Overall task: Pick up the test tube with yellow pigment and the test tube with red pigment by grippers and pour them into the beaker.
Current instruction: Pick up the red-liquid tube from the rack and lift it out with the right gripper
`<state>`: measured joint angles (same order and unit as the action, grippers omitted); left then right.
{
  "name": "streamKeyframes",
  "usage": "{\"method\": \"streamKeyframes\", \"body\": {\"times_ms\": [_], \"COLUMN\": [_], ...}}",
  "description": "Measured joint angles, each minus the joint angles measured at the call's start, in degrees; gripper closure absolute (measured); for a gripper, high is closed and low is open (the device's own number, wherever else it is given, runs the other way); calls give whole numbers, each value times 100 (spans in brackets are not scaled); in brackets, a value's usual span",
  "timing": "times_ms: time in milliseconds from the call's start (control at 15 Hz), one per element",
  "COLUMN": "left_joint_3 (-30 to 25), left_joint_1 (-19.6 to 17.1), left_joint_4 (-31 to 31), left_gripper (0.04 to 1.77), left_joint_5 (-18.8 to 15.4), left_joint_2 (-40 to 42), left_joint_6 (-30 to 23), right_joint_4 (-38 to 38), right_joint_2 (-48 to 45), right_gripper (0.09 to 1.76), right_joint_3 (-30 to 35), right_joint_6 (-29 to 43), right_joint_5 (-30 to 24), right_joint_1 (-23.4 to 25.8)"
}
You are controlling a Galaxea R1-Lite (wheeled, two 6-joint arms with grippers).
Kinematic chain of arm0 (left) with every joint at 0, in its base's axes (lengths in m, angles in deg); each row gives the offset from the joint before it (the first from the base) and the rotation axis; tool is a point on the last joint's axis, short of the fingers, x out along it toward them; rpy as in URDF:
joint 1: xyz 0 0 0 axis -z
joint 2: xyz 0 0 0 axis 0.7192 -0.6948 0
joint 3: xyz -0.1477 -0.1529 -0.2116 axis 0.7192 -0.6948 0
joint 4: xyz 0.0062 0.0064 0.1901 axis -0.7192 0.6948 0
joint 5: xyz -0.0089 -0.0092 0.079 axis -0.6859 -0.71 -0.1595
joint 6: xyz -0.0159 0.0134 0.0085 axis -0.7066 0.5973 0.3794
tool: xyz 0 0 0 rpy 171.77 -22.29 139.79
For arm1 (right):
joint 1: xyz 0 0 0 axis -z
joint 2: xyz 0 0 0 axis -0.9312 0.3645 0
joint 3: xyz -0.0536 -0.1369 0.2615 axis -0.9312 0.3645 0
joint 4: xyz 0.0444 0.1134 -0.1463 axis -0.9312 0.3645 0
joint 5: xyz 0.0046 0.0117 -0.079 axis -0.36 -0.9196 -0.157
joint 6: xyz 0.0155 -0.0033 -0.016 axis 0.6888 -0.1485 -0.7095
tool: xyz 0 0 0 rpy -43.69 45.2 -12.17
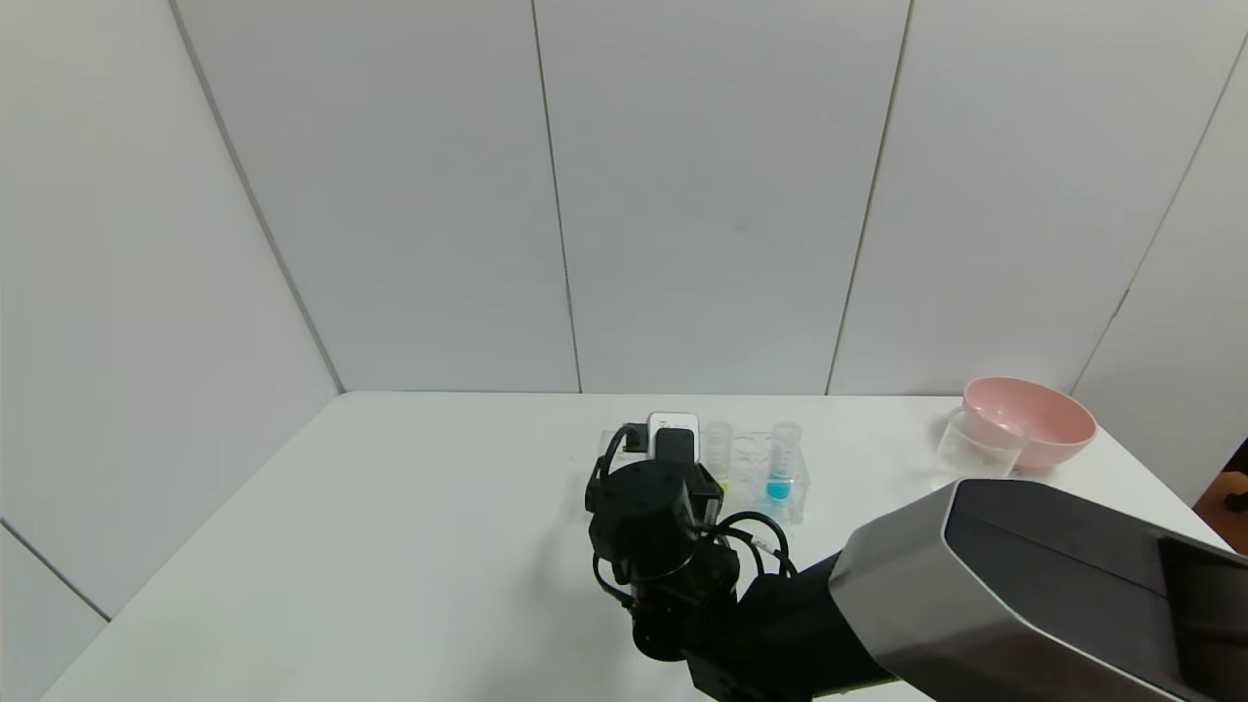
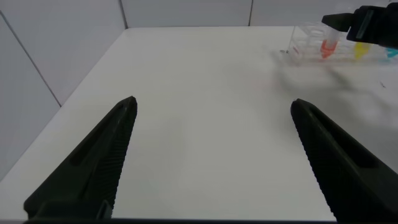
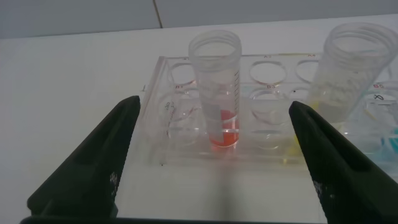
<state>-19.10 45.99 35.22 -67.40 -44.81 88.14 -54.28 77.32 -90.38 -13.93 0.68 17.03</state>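
On the white table (image 1: pixel 390 546) the right arm reaches to a clear rack (image 3: pixel 186 146) near the table's middle, with a pink bowl (image 1: pixel 1032 419) and the beaker (image 1: pixel 975 448) touching or just beside each other at the far right corner. The right gripper (image 3: pixel 214 162) hangs before the rack, fingers spread wide and holding nothing, the test tube with red pigment (image 3: pixel 217 93) upright between them and the test tube with yellow pigment (image 3: pixel 345 81) beside it. The left gripper (image 2: pixel 214 158) hovers over bare table, well apart from the rack, equally wide and holding nothing.
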Motion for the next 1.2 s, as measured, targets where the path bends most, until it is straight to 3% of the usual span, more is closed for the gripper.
{"method": "streamKeyframes", "body": {"times_ms": [867,1067,1200], "left_joint_3": [0,0,0], "left_joint_1": [0,0,0], "left_joint_4": [2,0,0], "left_gripper": [5,5,5], "left_joint_5": [0,0,0], "left_joint_2": [0,0,0], "left_joint_6": [0,0,2], "right_joint_4": [-11,-11,-2], "right_joint_2": [575,639,661], "right_gripper": [14,65,86], "right_joint_3": [-717,-778,-786], "right_joint_6": [-501,-528,-536], "right_joint_5": [-364,-514,-606], "right_joint_1": [358,407,438]}}
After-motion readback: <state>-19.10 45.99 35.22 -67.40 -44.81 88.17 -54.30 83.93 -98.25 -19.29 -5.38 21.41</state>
